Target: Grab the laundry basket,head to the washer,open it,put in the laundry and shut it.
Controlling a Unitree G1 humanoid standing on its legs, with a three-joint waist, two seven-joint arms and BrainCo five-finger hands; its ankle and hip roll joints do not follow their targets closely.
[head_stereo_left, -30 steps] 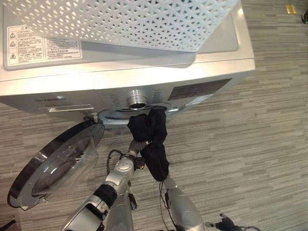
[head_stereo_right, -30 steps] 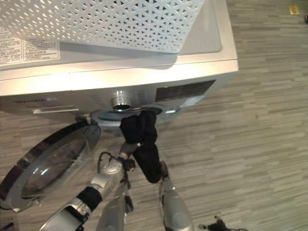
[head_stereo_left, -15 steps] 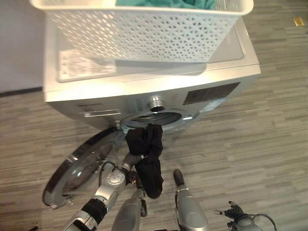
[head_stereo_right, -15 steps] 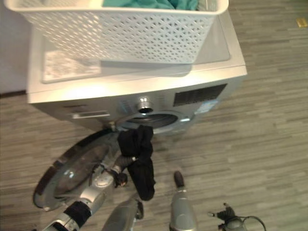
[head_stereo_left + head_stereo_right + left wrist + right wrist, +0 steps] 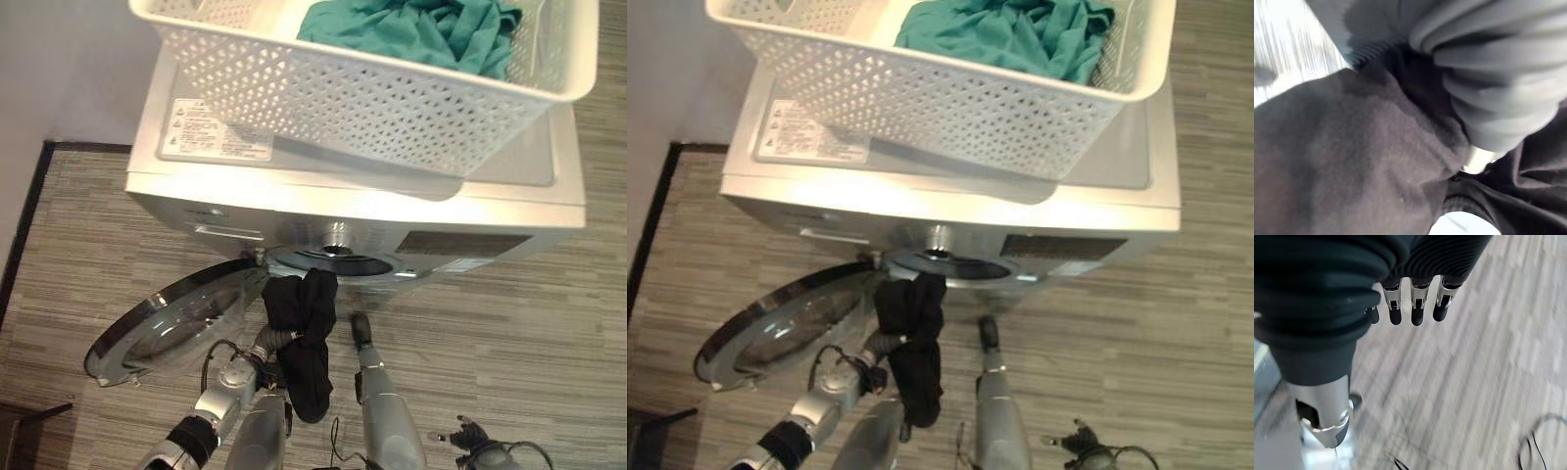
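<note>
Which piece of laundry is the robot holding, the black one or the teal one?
The black garment, gripped by the left hand before the open washer door. The teal cloth lies in the white perforated basket on top of the washer.

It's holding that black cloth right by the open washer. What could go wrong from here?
1. The black cloth hangs long below the left hand, outside the washer opening; its tail might drape over the rim and get caught when the door shuts.
2. The door stands wide open beside the left arm, which could bump it.
3. The basket sits on the washer top; a knock might shift it. The teal laundry is still inside.
</note>
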